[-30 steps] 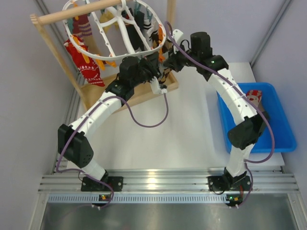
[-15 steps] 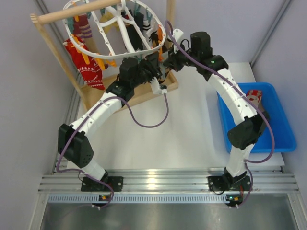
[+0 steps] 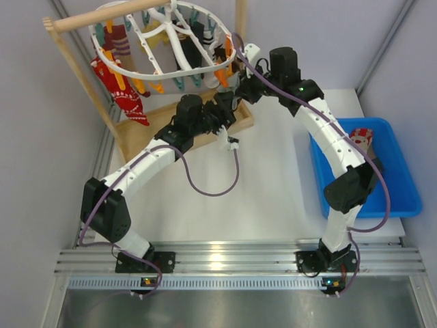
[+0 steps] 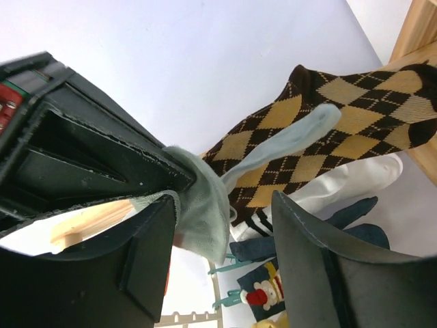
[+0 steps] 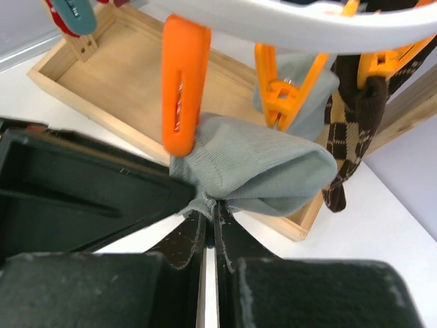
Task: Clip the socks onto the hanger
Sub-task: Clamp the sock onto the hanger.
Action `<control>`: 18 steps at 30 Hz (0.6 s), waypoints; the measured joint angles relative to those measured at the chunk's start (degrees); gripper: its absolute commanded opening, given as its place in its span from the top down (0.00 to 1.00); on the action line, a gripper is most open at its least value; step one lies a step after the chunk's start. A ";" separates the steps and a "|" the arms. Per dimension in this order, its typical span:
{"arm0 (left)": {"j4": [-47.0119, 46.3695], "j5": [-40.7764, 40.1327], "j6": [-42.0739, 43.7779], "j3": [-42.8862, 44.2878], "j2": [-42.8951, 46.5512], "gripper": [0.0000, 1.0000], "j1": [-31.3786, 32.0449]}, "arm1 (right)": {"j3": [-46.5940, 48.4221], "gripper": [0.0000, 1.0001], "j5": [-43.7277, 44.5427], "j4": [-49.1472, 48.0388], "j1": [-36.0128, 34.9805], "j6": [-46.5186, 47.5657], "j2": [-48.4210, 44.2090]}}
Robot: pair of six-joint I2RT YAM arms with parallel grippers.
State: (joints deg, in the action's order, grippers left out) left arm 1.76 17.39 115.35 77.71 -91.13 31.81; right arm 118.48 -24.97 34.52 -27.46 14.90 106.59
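The white oval hanger [image 3: 140, 70] hangs from the wooden rod, with several socks on its orange and teal clips. My right gripper [image 5: 213, 212] is shut on the edge of a plain grey sock [image 5: 263, 167], just under the hanger's rim [image 5: 293, 24]. An orange clip [image 5: 184, 82] overlaps the sock's top corner; I cannot tell if it grips it. My left gripper [image 4: 225, 273] is open, and the grey sock [image 4: 205, 212] lies against its left finger. A brown-and-black argyle sock [image 4: 328, 130] hangs just behind. In the top view both grippers meet below the hanger's right end [image 3: 232, 96].
The wooden rack's rod [image 3: 109, 17] and tray base [image 3: 205, 133] stand at the back left. A red patterned sock [image 3: 130, 102] hangs on the hanger's left. A blue bin [image 3: 396, 198] at the right holds another red patterned sock [image 3: 362, 137].
My left arm has dropped a little but is still at the hanger. The hanger ring has hardly moved. My right gripper stays at the rim.
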 measured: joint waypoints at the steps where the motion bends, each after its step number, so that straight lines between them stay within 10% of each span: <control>1: 0.09 0.28 0.00 -0.74 0.70 0.37 0.04 | 0.00 1.00 -0.07 -0.44 0.04 0.00 0.00; 5: 1.51 1.07 -0.15 -3.87 4.33 0.25 0.24 | -0.46 1.00 -0.55 -2.99 0.63 -0.55 -0.02; 6: 2.71 1.31 -0.33 -5.03 5.31 0.03 0.50 | -0.68 1.00 -0.50 -4.20 1.03 -0.68 -0.02; 18: 5.99 -1.03 -0.61 -13.60 15.21 0.02 1.77 | -0.74 0.84 -0.04 -10.58 4.42 -1.79 -0.04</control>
State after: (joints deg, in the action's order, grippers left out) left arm 7.75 16.36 114.74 64.12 -75.92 33.58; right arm 117.73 -25.02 23.94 -23.05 13.10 106.54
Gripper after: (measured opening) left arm 0.976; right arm 0.069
